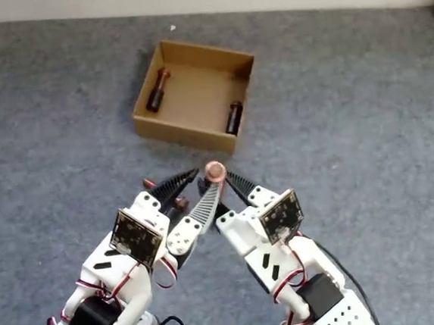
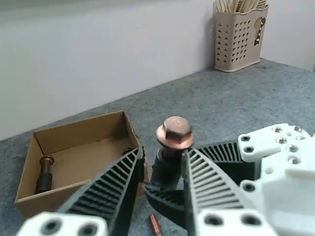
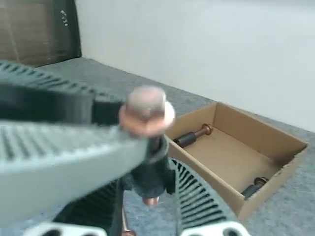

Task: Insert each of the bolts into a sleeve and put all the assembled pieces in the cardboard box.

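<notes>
Looking down at the desk [image 1: 365, 119], we see both arms at its near edge, w/ their tips meeting just in front of the cardboard box [image 1: 184, 135]. The right gripper [image 3: 146, 178] is pinching the black sleeve [image 2: 165, 169] and holds it upright above the desk. The copper bolt [image 2: 174, 132] sits in the sleeve, w/ its flanged head resting on top; in the right wrist view its end comes out a little at the bottom. The left gripper [image 2: 162, 156] stands a bit spread around the same piece, just under the bolt head. One of its fingers is against the sleeve and the other shows a small gap to it, so it clamps nothing. The cardboard box is well apart from the near edge, approx. midway btw. the left and right sides of the desk. It has 2 finished items inside: a first assembled piece [image 1: 158, 89] along its left wall and a second assembled piece [image 1: 234, 117] in its near right corner. A loose bolt [image 2: 155, 226] lies on the desk below the left gripper. A beige holder [image 2: 238, 37] w/ sticks stands at the far side of the desk, by the wall.
</notes>
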You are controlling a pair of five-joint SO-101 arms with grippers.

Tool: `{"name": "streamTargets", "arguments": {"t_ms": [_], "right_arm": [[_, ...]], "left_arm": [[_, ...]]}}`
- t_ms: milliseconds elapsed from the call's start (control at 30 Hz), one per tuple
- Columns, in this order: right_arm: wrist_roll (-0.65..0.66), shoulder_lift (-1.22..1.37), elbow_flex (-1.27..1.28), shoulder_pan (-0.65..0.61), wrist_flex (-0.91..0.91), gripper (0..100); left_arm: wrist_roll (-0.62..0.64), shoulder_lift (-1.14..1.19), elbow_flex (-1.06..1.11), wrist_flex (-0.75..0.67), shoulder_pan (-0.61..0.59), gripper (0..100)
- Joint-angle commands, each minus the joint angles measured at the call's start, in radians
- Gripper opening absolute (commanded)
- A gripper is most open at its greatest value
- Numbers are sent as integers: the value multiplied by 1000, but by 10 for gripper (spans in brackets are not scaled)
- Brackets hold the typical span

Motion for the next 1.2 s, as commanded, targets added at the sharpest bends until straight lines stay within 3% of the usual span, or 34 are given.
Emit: {"name": "streamTargets", "arguments": {"t_ms": [0,433,567,633,900,1167], "right_arm": [[-14,-19,142,53,-39,5],[-14,-12,142,97,58,5],[-14,-12,142,99,119,5],[-14,-12,142,110,151,5],[-8,-13,142,170,242,5],[-6,-12,-16,170,435,5]], "left_arm": [[-15,15,-48,68,-16,151],[-100,5,-191,351,-27,146],[-100,5,-186,385,-133,55],[-100,5,-182,385,-205,5],[-100,5,64,376,-441,6],[-98,5,271,166,-558,6]]}}
